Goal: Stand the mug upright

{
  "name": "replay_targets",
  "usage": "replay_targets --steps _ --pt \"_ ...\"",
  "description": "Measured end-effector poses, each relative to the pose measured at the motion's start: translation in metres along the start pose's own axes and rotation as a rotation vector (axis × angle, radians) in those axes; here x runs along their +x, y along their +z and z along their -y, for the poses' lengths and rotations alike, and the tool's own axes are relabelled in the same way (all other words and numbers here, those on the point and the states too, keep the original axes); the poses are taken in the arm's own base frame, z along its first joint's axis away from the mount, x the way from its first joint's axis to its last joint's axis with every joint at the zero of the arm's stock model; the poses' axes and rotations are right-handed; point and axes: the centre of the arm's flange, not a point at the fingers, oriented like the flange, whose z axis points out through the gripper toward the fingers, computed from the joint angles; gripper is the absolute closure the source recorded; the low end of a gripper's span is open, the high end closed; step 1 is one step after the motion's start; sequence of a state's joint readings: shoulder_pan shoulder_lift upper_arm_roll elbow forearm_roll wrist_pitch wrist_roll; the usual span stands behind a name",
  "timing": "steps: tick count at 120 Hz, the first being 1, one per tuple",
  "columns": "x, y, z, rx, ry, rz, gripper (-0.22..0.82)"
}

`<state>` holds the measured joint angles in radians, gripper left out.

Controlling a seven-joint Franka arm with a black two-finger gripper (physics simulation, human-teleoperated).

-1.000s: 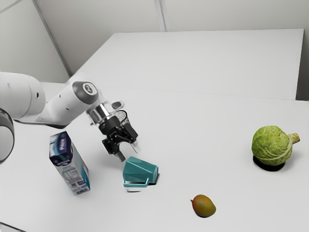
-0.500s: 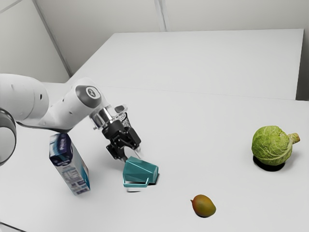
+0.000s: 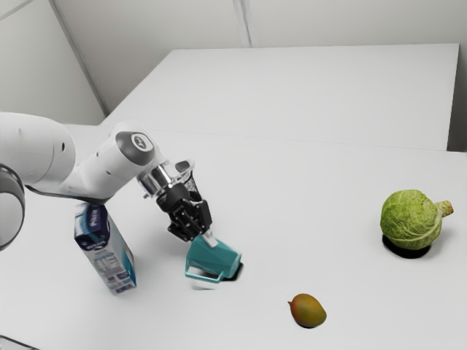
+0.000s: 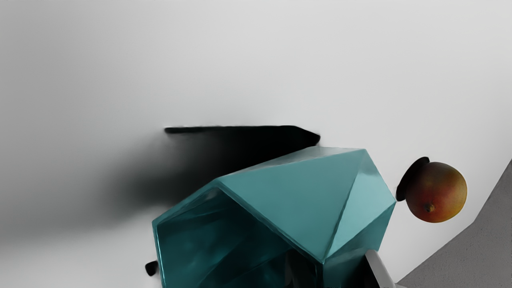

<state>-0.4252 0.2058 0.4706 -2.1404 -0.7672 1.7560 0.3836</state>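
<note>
End effector [image 3: 206,237] in a pinch on mug [image 3: 216,262] at its rim, mango [image 3: 308,311] across a gap

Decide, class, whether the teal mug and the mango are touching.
Apart. The exterior view shows it plainly: a stretch of white table lies between the mug and the mango.

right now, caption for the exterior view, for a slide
White robot arm, its black two-finger gripper shut on a tipped teal faceted mug
</note>
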Motion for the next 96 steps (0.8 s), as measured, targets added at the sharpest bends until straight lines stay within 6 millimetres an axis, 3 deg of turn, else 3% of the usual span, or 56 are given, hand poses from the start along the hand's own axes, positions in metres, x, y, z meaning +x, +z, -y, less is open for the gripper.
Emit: replay_targets --steps 22,73,96 --pt "-0.001 -0.001 -0.007 -0.007 0.010 -0.006 0.75" --pt "-0.012 -0.021 -0.033 -0.012 0.060 -0.040 0.78" --pt "-0.013 -0.037 -0.039 0.065 0.094 -0.056 0.78"
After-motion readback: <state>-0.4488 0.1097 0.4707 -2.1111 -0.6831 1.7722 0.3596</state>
